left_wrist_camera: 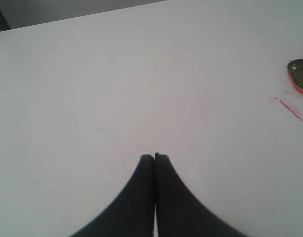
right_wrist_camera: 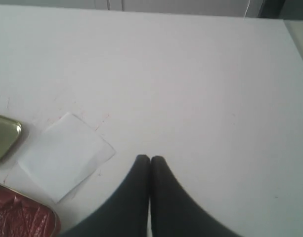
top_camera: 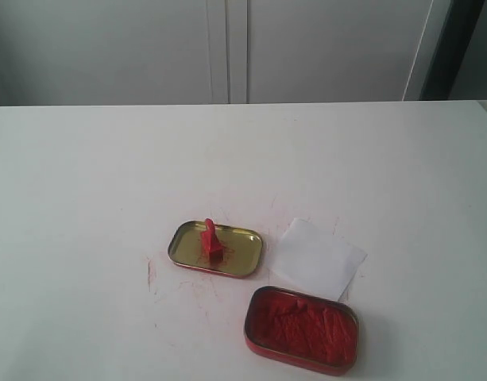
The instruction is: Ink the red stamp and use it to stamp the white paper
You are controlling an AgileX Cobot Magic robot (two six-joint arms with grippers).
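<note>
The left gripper's (left_wrist_camera: 154, 157) fingers were pressed together on nothing, above bare table (left_wrist_camera: 92, 98). The right gripper's (right_wrist_camera: 150, 158) fingers were likewise closed and empty, held high and well away from the white paper (right_wrist_camera: 65, 155).

The red stamp (top_camera: 210, 240) stood upright in a shallow gold lid (top_camera: 251, 238), just left of the paper, whose near edge met the far rim of the red ink tin (top_camera: 249, 337). No imprint could be made out on the sheet.

The task looked unstarted, with fetching the stamp as the step in hand. The next move would call for spreading the fingers, closing them on the narrow handle, and lifting straight out of the lid.
</note>
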